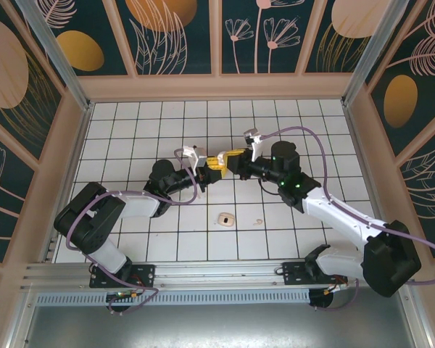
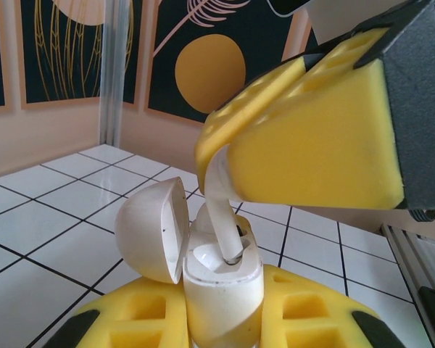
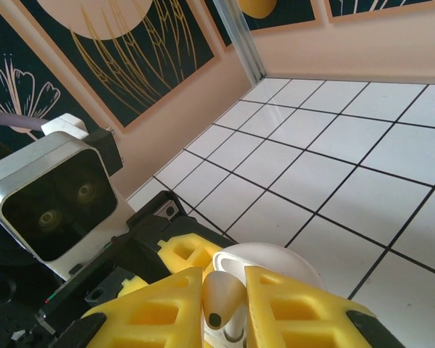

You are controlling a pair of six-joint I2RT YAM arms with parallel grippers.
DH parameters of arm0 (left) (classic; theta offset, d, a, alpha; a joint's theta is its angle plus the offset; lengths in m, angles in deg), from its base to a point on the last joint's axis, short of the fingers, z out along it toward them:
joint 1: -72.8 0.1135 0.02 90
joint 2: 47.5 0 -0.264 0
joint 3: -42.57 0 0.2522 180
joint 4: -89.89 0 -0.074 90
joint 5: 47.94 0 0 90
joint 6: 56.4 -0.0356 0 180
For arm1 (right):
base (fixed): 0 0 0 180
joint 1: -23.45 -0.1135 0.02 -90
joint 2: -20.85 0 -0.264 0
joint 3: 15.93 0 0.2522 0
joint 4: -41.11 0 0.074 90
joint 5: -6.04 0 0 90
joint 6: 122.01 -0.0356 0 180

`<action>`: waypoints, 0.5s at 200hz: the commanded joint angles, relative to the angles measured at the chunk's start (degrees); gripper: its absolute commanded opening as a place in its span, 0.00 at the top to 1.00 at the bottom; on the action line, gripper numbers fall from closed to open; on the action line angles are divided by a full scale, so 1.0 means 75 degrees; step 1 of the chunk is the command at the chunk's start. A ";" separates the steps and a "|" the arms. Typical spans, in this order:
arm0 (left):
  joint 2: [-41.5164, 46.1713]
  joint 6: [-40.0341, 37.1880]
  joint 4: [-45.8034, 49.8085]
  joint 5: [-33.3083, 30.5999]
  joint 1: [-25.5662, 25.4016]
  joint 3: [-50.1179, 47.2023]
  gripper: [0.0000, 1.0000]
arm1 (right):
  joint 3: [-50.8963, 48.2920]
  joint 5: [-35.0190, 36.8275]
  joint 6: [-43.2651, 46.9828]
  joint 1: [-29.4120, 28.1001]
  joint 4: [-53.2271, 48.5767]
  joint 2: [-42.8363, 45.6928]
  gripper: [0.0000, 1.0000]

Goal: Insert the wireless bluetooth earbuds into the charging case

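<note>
A white tiled bench [image 1: 130, 123] lies below, and the two claws meet above its middle. The yellow-padded left claw [image 2: 225, 330] is clamped around a white egg-shaped plastic charging case [image 2: 223, 286] with its lid hinged open. The right claw [image 3: 225, 297] is pinched tight on a white stemmed earbud [image 2: 216, 196], whose lower end sits in the case's open well. A small pale piece [image 1: 225, 217] lies on the bench nearer the bases, too small to identify.

Middle blocked, far tiles open.
The left gripper [image 1: 212, 165] and right gripper [image 1: 233, 156] meet tip to tip mid-table; the left arm [image 1: 123, 206] and right arm [image 1: 333, 214] slant back to the near edge. Free floor [image 1: 167, 119] runs far, left and right up to the walls [image 1: 217, 85]. A small pale piece [image 1: 224, 217] lies near centre.
</note>
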 commanded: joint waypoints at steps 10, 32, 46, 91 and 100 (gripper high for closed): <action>0.0278 -0.0150 -0.0291 -0.0046 -0.0042 0.0154 0.90 | 0.0162 0.0078 0.0485 -0.0082 -0.0693 0.0203 0.81; 0.0348 -0.0203 -0.0256 -0.0051 -0.0055 0.0141 0.90 | 0.0238 0.0005 0.0604 -0.0122 -0.0900 0.0186 0.81; 0.0382 -0.0224 -0.0234 -0.0051 -0.0061 0.0142 0.89 | 0.0273 -0.0031 0.0661 -0.0136 -0.1000 0.0142 0.81; 0.0495 -0.0335 -0.0113 -0.0070 -0.0071 0.0154 0.89 | 0.0310 0.0034 0.0774 -0.0251 -0.1203 0.0054 0.81; 0.0517 -0.0360 -0.0089 -0.0092 -0.0069 0.0153 0.90 | 0.0299 0.0048 0.0785 -0.0264 -0.1269 0.0050 0.81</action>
